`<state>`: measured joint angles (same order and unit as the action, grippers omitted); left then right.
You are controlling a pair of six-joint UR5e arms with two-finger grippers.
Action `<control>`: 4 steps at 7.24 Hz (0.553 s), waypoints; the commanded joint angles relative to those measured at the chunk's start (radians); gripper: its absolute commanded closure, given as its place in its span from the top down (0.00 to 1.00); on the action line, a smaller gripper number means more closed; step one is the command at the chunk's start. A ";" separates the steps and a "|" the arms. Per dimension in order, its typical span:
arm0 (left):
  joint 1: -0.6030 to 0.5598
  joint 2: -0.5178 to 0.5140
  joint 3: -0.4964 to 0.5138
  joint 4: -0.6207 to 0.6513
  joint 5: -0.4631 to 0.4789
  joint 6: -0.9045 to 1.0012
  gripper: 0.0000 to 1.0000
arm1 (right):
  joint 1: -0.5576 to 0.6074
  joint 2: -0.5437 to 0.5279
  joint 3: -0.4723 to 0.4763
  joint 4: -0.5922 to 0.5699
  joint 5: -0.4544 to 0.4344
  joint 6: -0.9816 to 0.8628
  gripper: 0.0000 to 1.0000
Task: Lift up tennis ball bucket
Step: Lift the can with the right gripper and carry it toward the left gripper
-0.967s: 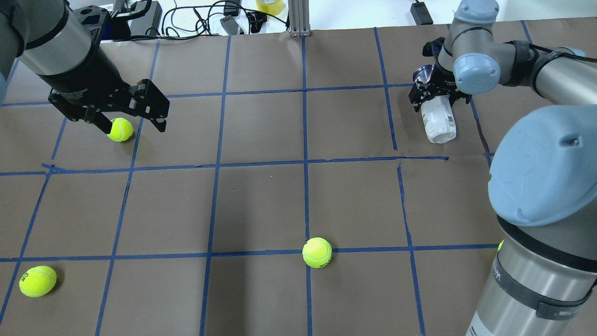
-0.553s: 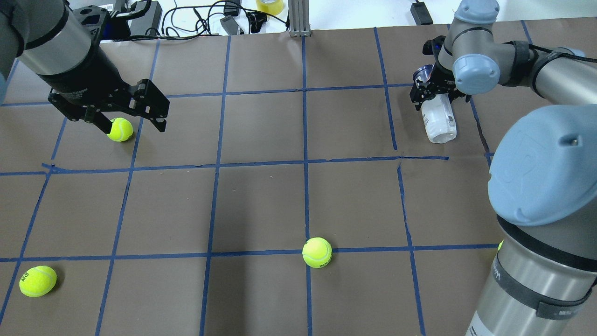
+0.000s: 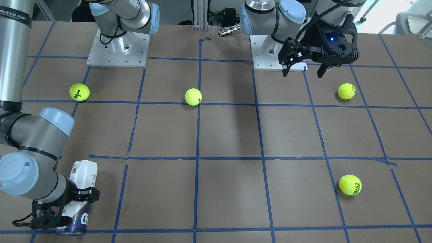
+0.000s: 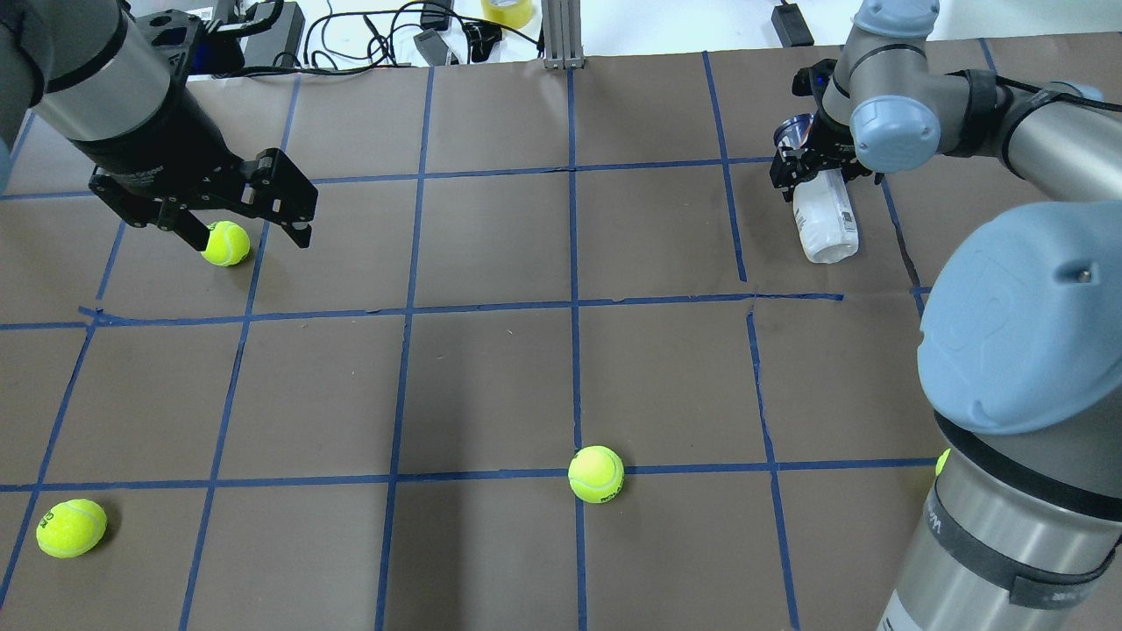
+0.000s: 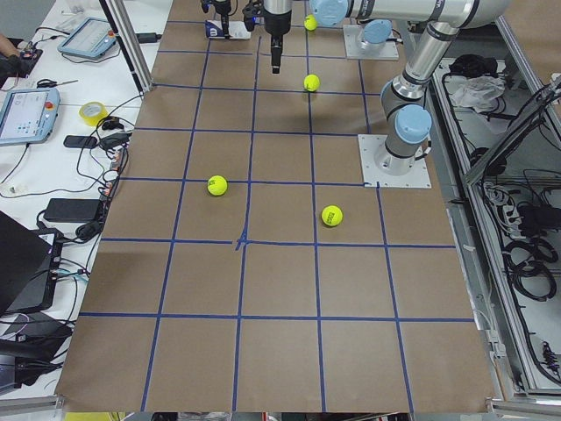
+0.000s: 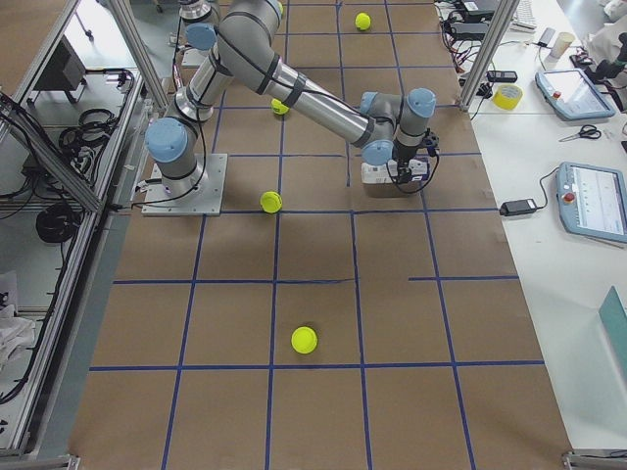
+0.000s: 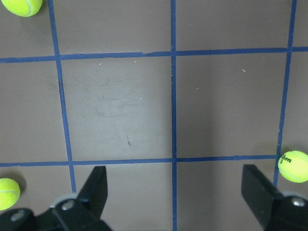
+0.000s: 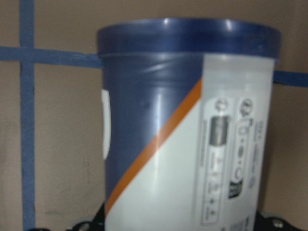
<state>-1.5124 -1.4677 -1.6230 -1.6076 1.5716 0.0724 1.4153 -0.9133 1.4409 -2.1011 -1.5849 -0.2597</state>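
The tennis ball bucket (image 4: 826, 226), a clear tube can with a white label and a navy band, lies at the table's far right. It also shows in the front-facing view (image 3: 82, 177), and its navy end fills the right wrist view (image 8: 187, 120). My right gripper (image 4: 821, 173) is shut on it near the navy end, seen in the front-facing view too (image 3: 64, 207). My left gripper (image 4: 250, 238) hangs open and empty high over the table's left half, also in the front-facing view (image 3: 302, 74) and its own wrist view (image 7: 175, 192).
Yellow-green tennis balls lie loose on the brown, blue-taped table: one far left (image 4: 225, 243), one near left (image 4: 71, 528), one near centre (image 4: 596, 474), one by the right arm's base (image 3: 79, 91). Cables (image 4: 377, 35) and a metal post (image 4: 561, 35) stand past the far edge.
My right gripper has shifted slightly toward the far edge, and the can's navy end has moved a little with it. The can's white end has moved slightly too. The left arm has not moved.
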 commanded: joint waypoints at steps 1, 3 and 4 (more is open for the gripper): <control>0.001 0.004 0.002 -0.011 0.011 0.001 1.00 | 0.072 -0.041 -0.001 0.001 -0.004 -0.036 0.77; 0.015 0.010 0.009 -0.045 0.030 0.019 1.00 | 0.164 -0.064 0.006 0.003 -0.024 -0.119 0.77; 0.044 0.009 0.003 -0.037 0.092 0.035 1.00 | 0.186 -0.064 0.006 0.001 -0.009 -0.130 0.76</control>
<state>-1.4952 -1.4591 -1.6173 -1.6453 1.6097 0.0894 1.5606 -0.9718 1.4454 -2.0990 -1.5985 -0.3553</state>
